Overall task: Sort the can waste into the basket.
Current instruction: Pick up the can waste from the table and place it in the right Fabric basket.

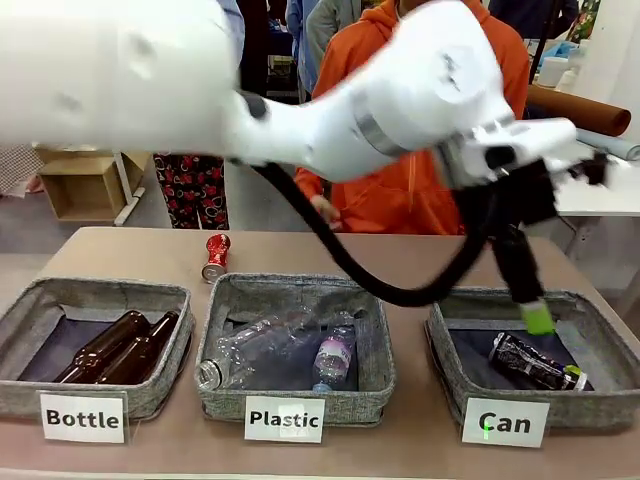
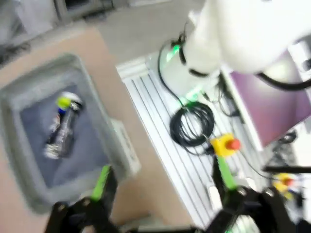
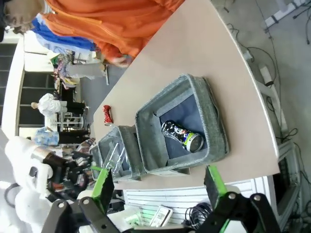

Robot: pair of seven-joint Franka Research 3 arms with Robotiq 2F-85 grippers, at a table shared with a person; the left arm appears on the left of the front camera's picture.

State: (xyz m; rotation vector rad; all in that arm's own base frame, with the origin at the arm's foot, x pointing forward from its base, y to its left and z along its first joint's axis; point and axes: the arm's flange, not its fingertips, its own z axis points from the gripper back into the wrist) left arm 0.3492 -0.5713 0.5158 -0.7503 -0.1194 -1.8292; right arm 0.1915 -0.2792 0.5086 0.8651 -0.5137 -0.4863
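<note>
Front view shows the black can lying on its side on the dark lining of the grey basket with the white "Can" label, at the table's right end. The red can lies on its side on the bare table, behind the gap between the other two baskets and well apart from the Can basket.

The left arm reaches across from picture left, and the left gripper hangs over the Can basket, one green pad showing just below its far rim and clear of the black can. In the left wrist view this gripper has its fingers spread wide with nothing between them. The black can lies in the basket off to one side.

In the right wrist view the right gripper also stands spread and empty. It looks down at the black can in the basket, with the red can farther off on the table.

The middle basket, labelled "Plastic", holds clear plastic bottles. The basket labelled "Bottle" holds brown glass bottles. A person in an orange hoodie stands at the far side.
</note>
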